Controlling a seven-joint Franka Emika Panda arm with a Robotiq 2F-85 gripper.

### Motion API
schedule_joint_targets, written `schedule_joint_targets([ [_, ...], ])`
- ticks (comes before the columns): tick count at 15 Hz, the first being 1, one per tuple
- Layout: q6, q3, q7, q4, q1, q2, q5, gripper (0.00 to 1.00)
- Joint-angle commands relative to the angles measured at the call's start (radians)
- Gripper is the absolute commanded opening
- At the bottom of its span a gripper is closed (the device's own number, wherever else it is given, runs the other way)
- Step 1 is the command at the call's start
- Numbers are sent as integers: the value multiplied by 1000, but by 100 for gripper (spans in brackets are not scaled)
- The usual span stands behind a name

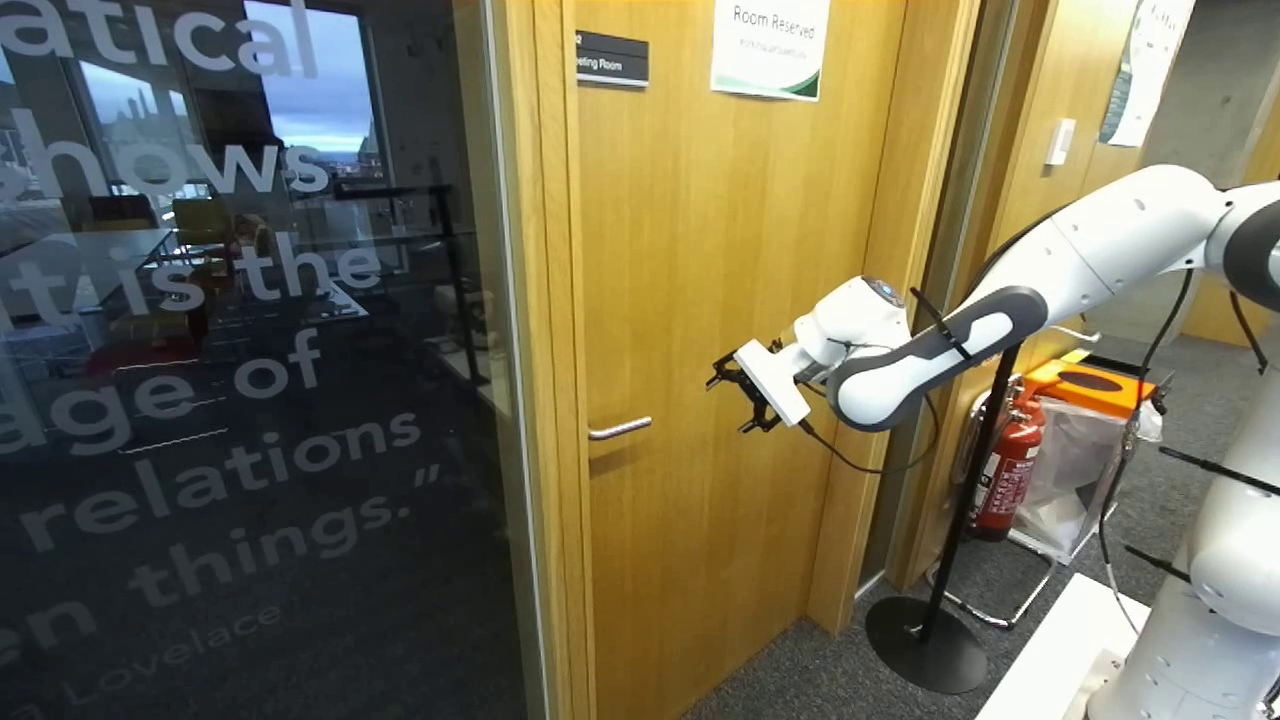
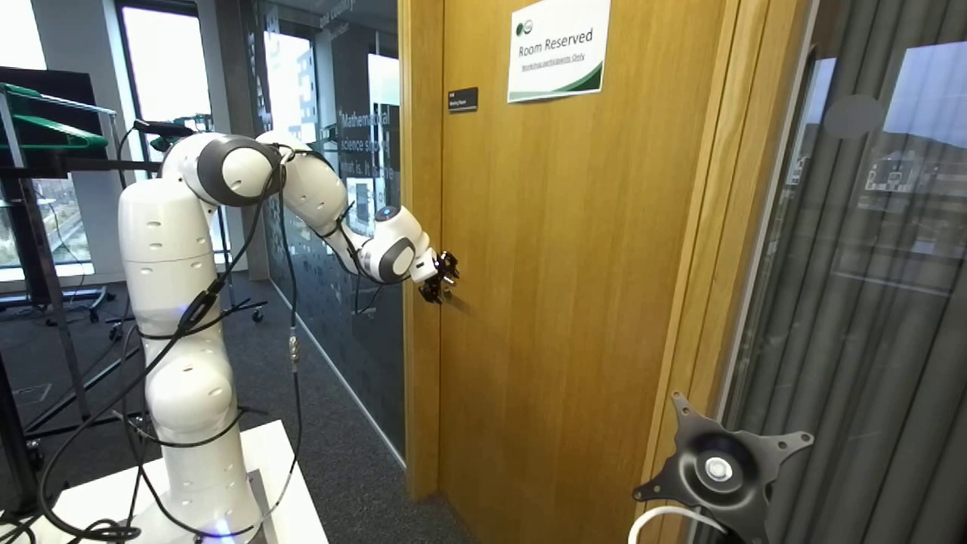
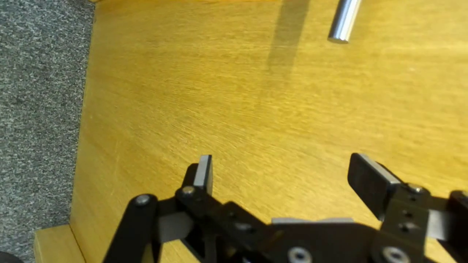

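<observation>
Standing upright: wooden door (image 1: 740,250), seemingly closed | Robotiq gripper (image 3: 283,166): empty, fingers (image 3: 369,182) spread apart | metal lever handle (image 1: 620,428): left of gripper in an exterior view, untouched | risk: excess reach could scrape fingers against door

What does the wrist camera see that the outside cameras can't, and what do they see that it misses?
Only the wrist view: the pale-edged dark pads and little screws on the gripper, too tiny to make out in the exterior views.

Only outside: the white robot arm and the "Room Reserved" sign, in both exterior views, plus a red fire extinguisher in an exterior view.

Shared: the wooden door, grey carpet, the open gripper, and the silver door handle, though the wrist view catches just its end.
</observation>
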Motion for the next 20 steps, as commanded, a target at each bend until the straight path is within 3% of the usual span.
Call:
schedule_joint_targets([
  [1,0,-5,58,14,-2,5,-9,100],
  [8,24,-15,100,6,-5,10,-36,100],
  [13,79,3,138,76,29,83,-30,100],
  [17,58,-35,138,181,96,142,-117,100],
  [20,44,-102,164,254,172,191,-182,100],
])
